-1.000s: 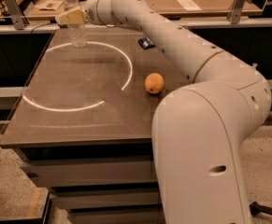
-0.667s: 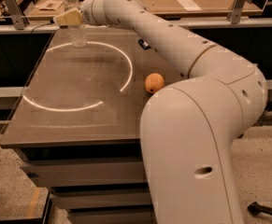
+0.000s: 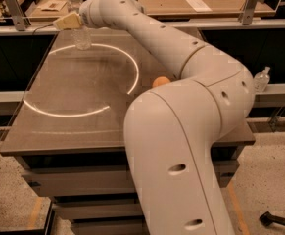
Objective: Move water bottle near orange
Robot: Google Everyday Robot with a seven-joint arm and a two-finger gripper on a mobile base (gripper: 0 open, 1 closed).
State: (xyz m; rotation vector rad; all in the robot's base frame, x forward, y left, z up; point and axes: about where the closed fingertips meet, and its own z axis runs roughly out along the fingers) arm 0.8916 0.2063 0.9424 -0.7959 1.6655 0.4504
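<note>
The water bottle (image 3: 81,35) stands upright at the far left of the dark table (image 3: 73,131); it is clear and ribbed, and its cap shows above the arm. My gripper (image 3: 68,22) is at the bottle, level with its upper half, with its beige tip on the bottle's left side. The orange (image 3: 160,81) lies near the table's middle right, and only its top shows behind my arm's big lower link. The bottle and the orange are far apart.
My white arm (image 3: 181,131) covers the right half of the table. A bright light ring is reflected on the tabletop. A small clear pump bottle (image 3: 261,78) stands on a ledge at right. A wooden counter with papers (image 3: 198,4) runs behind the table.
My arm's lower link has swung left and closer, now hiding most of the orange. The gripper stays by the bottle, and the bottle has not moved.
</note>
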